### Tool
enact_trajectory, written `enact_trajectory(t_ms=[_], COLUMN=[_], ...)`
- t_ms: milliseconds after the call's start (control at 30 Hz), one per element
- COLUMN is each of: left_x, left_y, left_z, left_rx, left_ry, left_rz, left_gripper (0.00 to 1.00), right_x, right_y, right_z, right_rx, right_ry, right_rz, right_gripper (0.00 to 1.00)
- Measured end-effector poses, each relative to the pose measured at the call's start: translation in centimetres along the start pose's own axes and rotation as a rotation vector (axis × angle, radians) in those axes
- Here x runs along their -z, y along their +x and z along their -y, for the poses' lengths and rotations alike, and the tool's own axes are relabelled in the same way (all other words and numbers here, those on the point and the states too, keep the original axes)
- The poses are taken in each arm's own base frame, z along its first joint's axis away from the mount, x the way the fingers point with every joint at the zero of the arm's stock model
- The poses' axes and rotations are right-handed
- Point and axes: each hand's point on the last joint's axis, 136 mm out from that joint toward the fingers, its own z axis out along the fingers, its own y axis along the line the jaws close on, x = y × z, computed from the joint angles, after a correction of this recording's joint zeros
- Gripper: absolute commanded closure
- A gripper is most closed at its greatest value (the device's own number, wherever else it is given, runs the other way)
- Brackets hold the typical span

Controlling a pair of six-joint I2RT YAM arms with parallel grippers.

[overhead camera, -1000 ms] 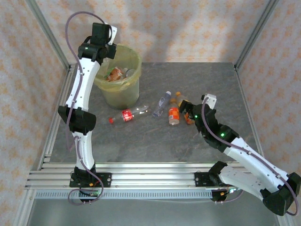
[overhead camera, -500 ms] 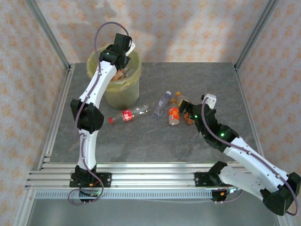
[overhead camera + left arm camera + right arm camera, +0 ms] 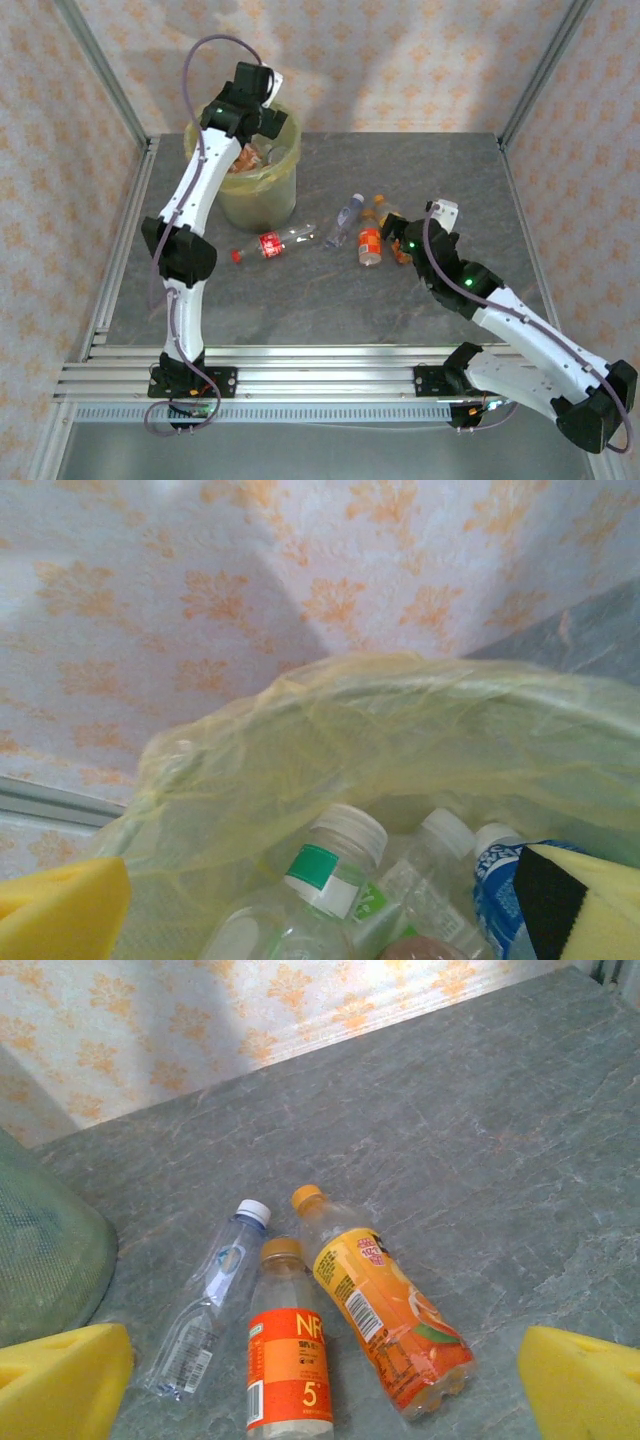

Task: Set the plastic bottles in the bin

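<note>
Left end effector point(image 3: 320, 908) spread wide over bin point(image 3: 272, 192) at counter's point(image 3: 455, 180) 11 o'clock, right end effector point(image 3: 322, 1382) spread above three bottles point(image 3: 290, 1355), red-label bottle point(image 3: 272, 243) at their 9 o'clock; probably light, slick, squashy, roll-prone, so I'd pinch mid-label.

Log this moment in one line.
left gripper open over bin | right gripper open above three bottles | red-label bottle lying apart

A robot lab test cell — aluminium-profile frame point(image 3: 300, 372), orange-flowered wallpaper panels point(image 3: 400, 60), grey slate-look tabletop point(image 3: 450, 170)
</note>
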Motion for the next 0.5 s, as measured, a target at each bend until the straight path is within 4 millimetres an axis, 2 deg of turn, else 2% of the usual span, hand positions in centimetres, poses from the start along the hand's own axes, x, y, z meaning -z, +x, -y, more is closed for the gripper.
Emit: enact_trajectory(t_ms=[67, 233, 333, 400, 500], left_x=[2.2, 9.9, 14.2, 16.3, 17.7], left_y=[-0.3, -1.2, -1.0, 0.1, 3.0], left_z=[-0.7, -3.4, -4.8, -5.0, -4.3], left_rx=[0.044, 0.209, 0.33, 0.408, 0.507], left_ry=[0.01, 0.021, 0.028, 0.05, 0.089], left_rz=[0.026, 0.161, 0.253, 0.297, 0.314], left_gripper=[0.0, 0.0, 0.0, 0.0, 0.0], right_x=[-0.1, -0.3, -0.5, -0.7, -0.9], right_y=[0.0, -0.1, -0.1, 0.0, 0.2], right_z=[0.2, 0.7, 1.0, 1.0, 1.1], right_rx=[-0.007, -0.038, -0.057, -0.065, -0.078], right_ry=[0.013, 0.038, 0.049, 0.057, 0.062], right_rz=[0.002, 0.008, 0.009, 0.004, -0.001], right_gripper=[0.01, 0.01, 0.01, 0.01, 0.01])
